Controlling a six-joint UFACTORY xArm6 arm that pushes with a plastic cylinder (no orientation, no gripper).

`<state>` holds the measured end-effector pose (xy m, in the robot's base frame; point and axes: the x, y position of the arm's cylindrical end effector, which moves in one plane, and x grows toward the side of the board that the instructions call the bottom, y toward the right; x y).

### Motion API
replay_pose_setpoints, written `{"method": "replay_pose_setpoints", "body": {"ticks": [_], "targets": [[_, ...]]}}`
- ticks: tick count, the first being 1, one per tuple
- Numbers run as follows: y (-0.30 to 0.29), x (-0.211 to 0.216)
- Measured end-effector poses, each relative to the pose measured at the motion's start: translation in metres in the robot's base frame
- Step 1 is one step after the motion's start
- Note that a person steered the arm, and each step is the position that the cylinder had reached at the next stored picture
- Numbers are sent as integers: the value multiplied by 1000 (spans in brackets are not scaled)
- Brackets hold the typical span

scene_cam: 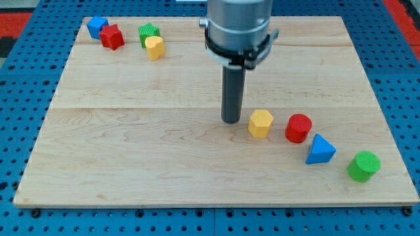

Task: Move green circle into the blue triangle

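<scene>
My tip (230,120) low on the board, rod upright beneath grey wrist (237,26).

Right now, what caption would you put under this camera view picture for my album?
My tip rests left of the yellow hexagon, while the green circle waits just right of the blue triangle.

A yellow hexagon (260,123) lies near the middle of the wooden tabletop (131,144), with a red cylinder (298,128) just to its right. At the view's top left, a blue block (96,26) touches a red star (112,37); nearby a green star (148,33) touches a yellow heart (155,48).
</scene>
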<state>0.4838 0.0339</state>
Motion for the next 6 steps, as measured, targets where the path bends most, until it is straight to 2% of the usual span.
{"method": "replay_pose_setpoints", "body": {"ticks": [1,2,3,4,5,6], "targets": [[-6,77],[97,132],[183,133],[234,128],[223,107],[162,55]]}}
